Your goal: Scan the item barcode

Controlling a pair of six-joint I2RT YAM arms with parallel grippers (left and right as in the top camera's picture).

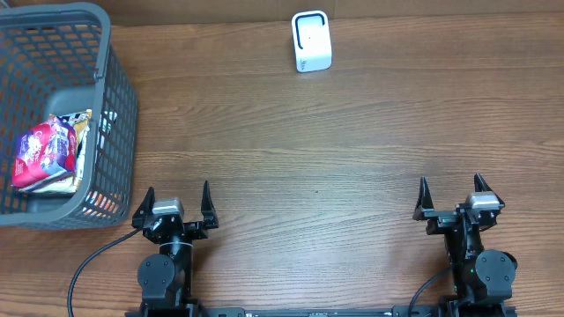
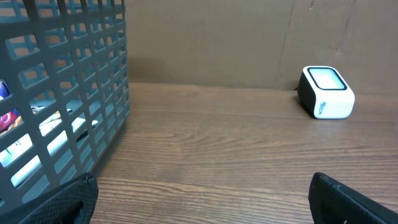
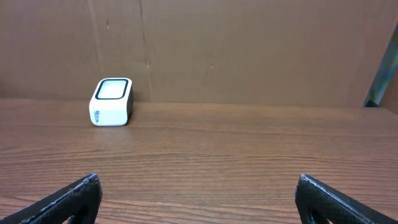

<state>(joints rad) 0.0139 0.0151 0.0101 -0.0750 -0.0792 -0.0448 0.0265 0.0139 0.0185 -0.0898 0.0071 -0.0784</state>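
1. The basket (image 1: 122, 106) stands at the far left of the desk (image 1: 308, 158). The packet (image 1: 42, 150), the thing to scan, lies inside it on top of another pack. A reach over the tall mesh wall could catch the rim and drag or tip the basket.
2. The packet looks soft and glossy, so a pinch could slip off it or bring the pack up too. Its barcode is not visible from here, so it may arrive at the reader wrong face out.
3. The left hand (image 1: 178, 202) sits at the front edge, near the basket, fingers spread wide and empty.
4. The scanner (image 1: 311, 41) stands at the back, near the middle, well apart from the basket. A crumpled or tilted packet could glare and give no read, and a low carry could knock the small unit over.
5. The right hand (image 1: 450, 195) sits at the front right, fingers spread wide and empty. If both arms go in, they could cross in front of the scanner.
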